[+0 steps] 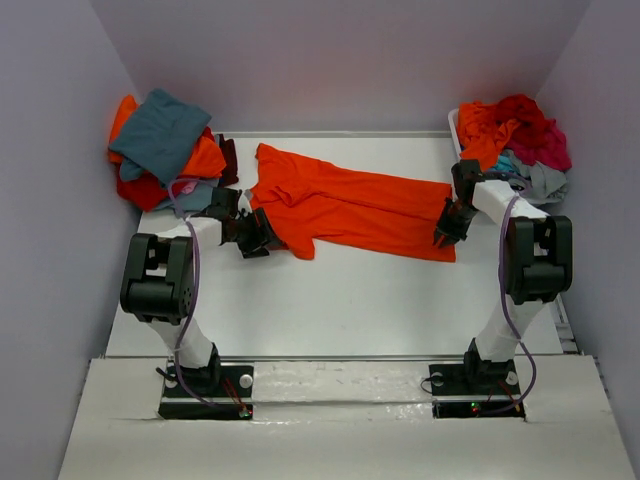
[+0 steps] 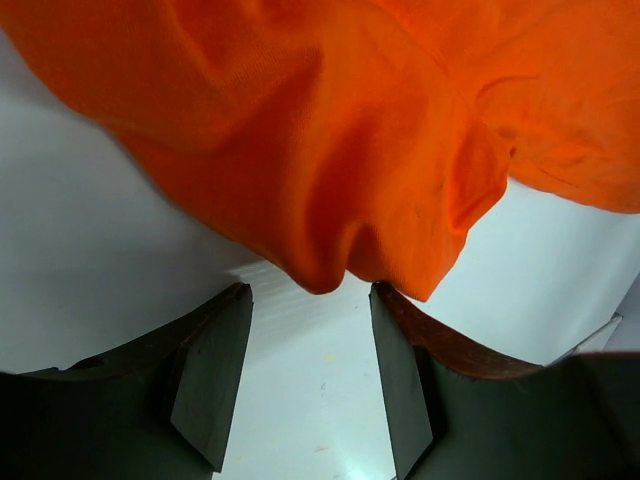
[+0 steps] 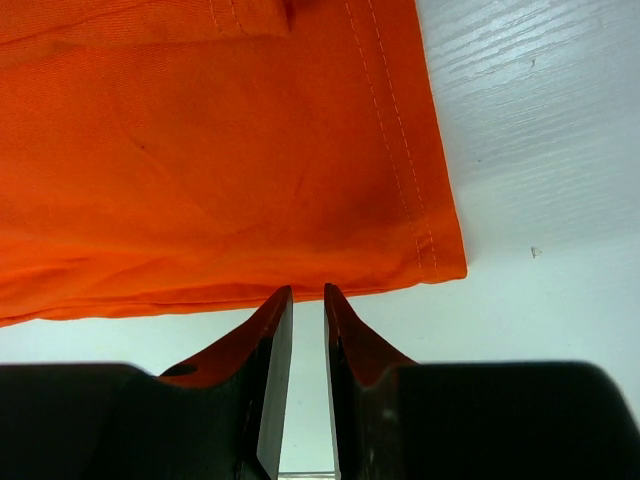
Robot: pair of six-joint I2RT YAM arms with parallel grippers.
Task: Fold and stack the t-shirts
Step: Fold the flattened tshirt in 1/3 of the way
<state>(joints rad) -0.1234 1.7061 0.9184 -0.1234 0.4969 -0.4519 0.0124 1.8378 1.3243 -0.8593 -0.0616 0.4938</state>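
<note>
A bright orange t-shirt (image 1: 350, 205) lies spread across the middle of the table, running from back left to front right. My left gripper (image 1: 262, 238) sits at the shirt's near-left sleeve. In the left wrist view the left gripper (image 2: 310, 295) is open, and a bunched orange fold (image 2: 330, 200) hangs just past its fingertips with only bare table between them. My right gripper (image 1: 443, 235) is at the shirt's near-right corner. In the right wrist view the right gripper (image 3: 307, 295) has its jaws a narrow gap apart, tips at the hemmed edge (image 3: 300, 200), nothing pinched.
A pile of shirts (image 1: 165, 145) in teal-grey, orange and red lies at the back left. At the back right a white bin (image 1: 455, 125) holds a heap of red, orange, magenta and grey shirts (image 1: 515, 135). Walls close in on both sides.
</note>
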